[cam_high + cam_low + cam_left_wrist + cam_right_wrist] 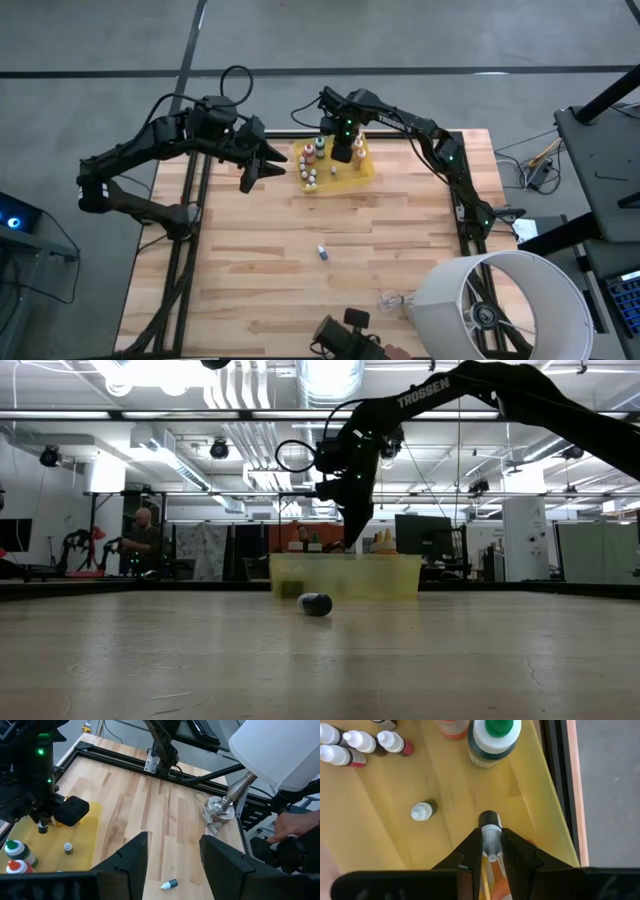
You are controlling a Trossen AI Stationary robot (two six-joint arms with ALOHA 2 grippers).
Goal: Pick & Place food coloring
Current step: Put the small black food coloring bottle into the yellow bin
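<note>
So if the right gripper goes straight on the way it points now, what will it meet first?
Probably the floor of the yellow tray. The right gripper points down into it with a small bottle between its jaws, so the bottle's base would likely touch first. How far above it hangs is unclear.

The only writing that can be read is the word "TROSSEN", in pale capital letters along the dark upper link of the robot arm (437, 392) that reaches down from above in the low view. The letters run slightly uphill, following the tilt of the link.

The small bottles (489, 834) in the yellow tray (385, 840) show caps and bodies but no label that can be made out. No numbers or signs can be read on the table, the lamp or in the room behind.
</note>
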